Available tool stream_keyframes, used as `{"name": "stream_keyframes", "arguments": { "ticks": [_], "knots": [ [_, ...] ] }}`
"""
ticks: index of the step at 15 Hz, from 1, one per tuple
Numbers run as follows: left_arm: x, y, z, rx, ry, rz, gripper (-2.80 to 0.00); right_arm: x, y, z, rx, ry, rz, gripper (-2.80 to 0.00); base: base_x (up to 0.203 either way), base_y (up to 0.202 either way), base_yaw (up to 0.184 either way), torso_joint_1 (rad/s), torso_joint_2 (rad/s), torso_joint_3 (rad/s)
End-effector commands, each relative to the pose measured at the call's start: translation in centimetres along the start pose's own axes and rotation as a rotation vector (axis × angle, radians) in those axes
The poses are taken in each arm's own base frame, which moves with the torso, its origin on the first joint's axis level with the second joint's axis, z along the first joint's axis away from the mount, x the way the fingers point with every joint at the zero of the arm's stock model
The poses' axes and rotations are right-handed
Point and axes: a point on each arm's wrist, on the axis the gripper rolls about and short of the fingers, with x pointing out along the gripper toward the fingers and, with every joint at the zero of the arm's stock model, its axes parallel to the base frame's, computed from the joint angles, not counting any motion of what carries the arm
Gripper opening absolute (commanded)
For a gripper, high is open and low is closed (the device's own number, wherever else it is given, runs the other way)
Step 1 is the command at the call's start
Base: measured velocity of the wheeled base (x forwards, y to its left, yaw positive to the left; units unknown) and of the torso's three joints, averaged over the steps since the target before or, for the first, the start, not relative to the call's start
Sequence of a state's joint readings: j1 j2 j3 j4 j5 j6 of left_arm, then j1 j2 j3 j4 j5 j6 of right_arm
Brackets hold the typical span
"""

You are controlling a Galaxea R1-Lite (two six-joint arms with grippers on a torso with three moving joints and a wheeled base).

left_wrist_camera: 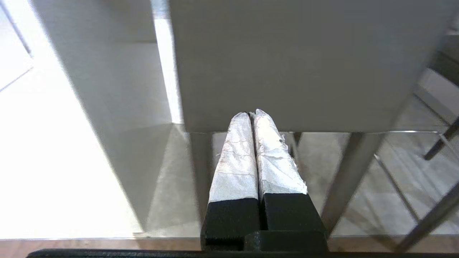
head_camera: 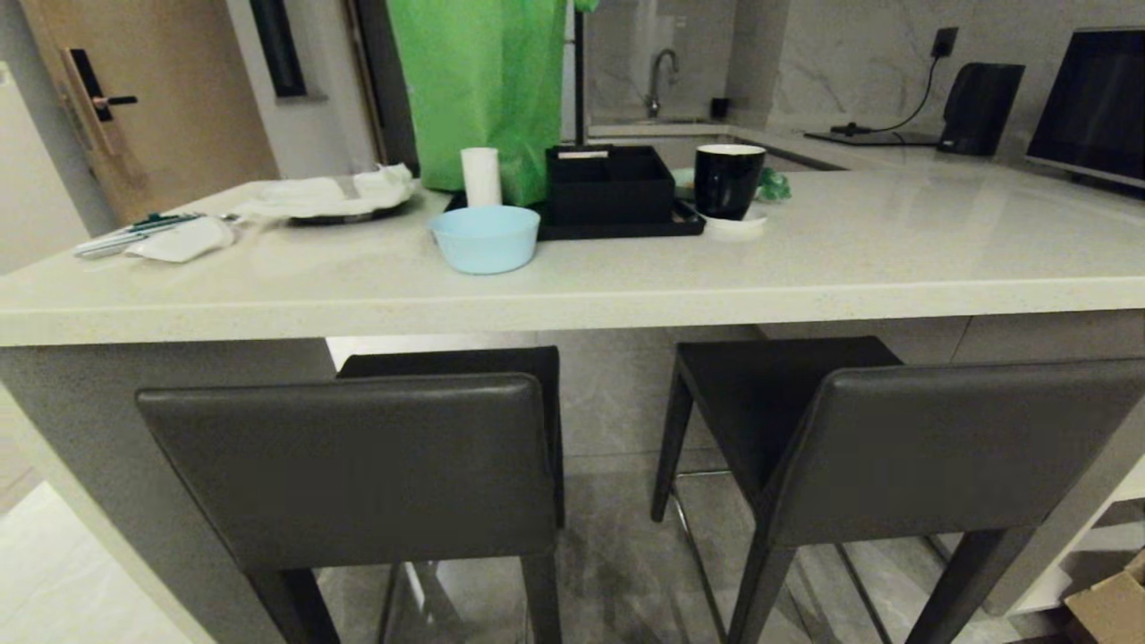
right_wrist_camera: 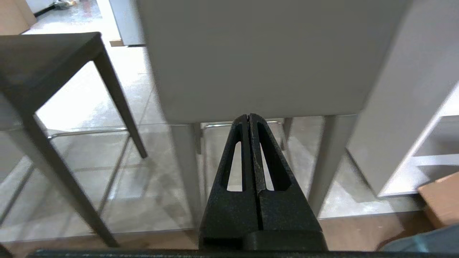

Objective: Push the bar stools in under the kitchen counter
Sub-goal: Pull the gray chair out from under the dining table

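Left gripper (left_wrist_camera: 252, 114) with two tapered fingers (left_wrist_camera: 235, 161) wrapped in crinkled white tape with frayed edges, matte black textured bases behind the tape, right gripper (right_wrist_camera: 249, 116) bare matte black, two tapered fingers (right_wrist_camera: 236, 157) each pierced by a long slot, black crossbar behind both

Off-white stone kitchen counter (head_camera: 850, 255), carrying light blue bowl (head_camera: 485, 238) nr front edge, black tray (head_camera: 617, 228) w/ black box behind it, black mug (head_camera: 727, 180), white cloths (head_camera: 326, 195) at left.
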State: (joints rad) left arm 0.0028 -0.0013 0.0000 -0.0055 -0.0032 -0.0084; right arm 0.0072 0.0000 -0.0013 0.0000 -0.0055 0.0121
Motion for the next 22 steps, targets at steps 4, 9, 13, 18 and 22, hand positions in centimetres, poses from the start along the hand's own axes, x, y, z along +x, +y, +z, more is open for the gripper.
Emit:
{"name": "stream_keyframes", "arguments": {
  "ticks": [4,9,13,18,22],
  "knots": [
    [0.03,0.00,-0.08,-0.001,0.004,0.000,-2.80,0.00,0.00,0.01,0.000,0.000,0.000,-2.80,0.000,0.198,-0.002,0.002,0.00,0.001],
    [0.03,0.00,-0.08,-0.001,0.004,0.000,-2.80,0.01,0.00,0.01,0.000,0.001,0.000,-2.80,0.000,0.196,-0.002,0.001,0.00,0.002],
    [0.03,0.00,-0.08,-0.001,0.004,0.000,-2.80,0.00,0.00,0.01,0.000,0.000,0.000,-2.80,0.000,0.140,-0.003,0.002,0.00,0.000],
    [0.02,0.00,-0.08,-0.002,0.003,0.000,-2.80,0.00,0.00,0.01,0.000,0.000,0.000,-2.80,0.000,0.000,0.000,0.000,0.00,0.000],
    [-0.01,0.00,-0.11,0.004,0.014,-0.001,-2.80,0.00,0.00,0.02,-0.001,-0.002,0.000,-2.80,0.000,0.000,0.000,0.000,0.00,0.000]
  ]
}}
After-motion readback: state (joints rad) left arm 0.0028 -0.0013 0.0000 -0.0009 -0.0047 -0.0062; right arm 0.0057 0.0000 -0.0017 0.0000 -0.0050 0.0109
